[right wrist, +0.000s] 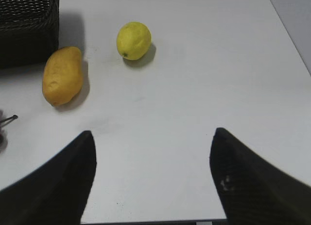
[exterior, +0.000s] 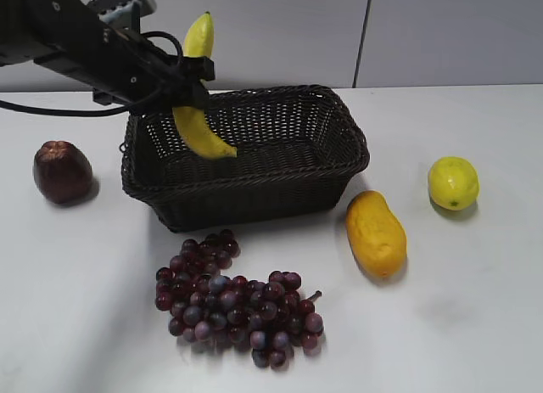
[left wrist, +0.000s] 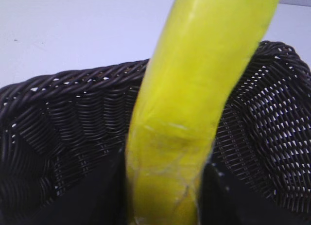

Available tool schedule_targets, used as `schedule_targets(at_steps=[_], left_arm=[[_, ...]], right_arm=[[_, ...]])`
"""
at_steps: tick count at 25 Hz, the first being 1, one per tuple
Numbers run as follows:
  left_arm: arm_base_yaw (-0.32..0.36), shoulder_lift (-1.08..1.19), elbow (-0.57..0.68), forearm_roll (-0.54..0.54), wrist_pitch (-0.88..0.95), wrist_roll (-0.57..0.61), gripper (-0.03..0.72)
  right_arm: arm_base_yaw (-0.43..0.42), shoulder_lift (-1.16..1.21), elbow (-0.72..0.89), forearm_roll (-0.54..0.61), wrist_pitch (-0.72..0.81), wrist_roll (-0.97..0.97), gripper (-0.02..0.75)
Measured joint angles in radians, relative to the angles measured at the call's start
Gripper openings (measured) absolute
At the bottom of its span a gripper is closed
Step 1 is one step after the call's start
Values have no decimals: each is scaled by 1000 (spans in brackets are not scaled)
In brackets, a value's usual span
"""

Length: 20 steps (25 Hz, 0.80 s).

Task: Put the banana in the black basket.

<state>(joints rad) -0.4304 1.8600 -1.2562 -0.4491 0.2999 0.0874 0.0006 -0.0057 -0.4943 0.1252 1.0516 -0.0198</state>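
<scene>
Opening around the middle of the banana (exterior: 201,113), the left gripper (exterior: 192,81) hangs over the far left corner of the black basket (exterior: 254,193). Its arm comes in from the upper left of the exterior view. That fruit stands nearly upright between the jaws, one end rising above the fingers against the grey wall and the lower, curved end dipping below the braided rim into the basket's left part; whether it touches the bottom cannot be told. From the left wrist view the banana (left wrist: 189,113) fills the middle of the picture, its lower part between two dark fingers (left wrist: 97,196), with the woven wall of the basket (left wrist: 58,118) behind and around it.

Right gripper (right wrist: 153,176) is held above the bare white table (right wrist: 204,79) with its jaws wide apart and nothing between them. A mango (exterior: 376,233) lies just right of the basket's near right corner, a lemon (exterior: 453,182) farther right. A bunch of dark red grapes (exterior: 233,304) lies near the basket's front, and a dark red fruit (exterior: 62,171) sits to its left.
</scene>
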Motion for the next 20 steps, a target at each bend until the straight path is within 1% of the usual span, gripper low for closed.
schedule_targets(at_steps=[3,4,6,11,15,19,20], left_arm=[[0,0,0,0,-8,0,619],[0,0,0,0,-8,0,647],[0,0,0,0,-6,0,667],[0,-19,-6,3,57,0,669],[0,-95,-16,21,141,0,661],[0,-216,-21,76,269,0,652],[0,-255,-21,110,321,0,648]], right_arm=[[0,0,0,0,0,0,582],[0,0,0,0,0,0,582],[0,0,0,0,0,0,582],[0,0,0,0,0,0,582],[0,0,0,0,0,0,582],[0,0,0,0,0,0,582],[0,0,0,0,0,0,582]])
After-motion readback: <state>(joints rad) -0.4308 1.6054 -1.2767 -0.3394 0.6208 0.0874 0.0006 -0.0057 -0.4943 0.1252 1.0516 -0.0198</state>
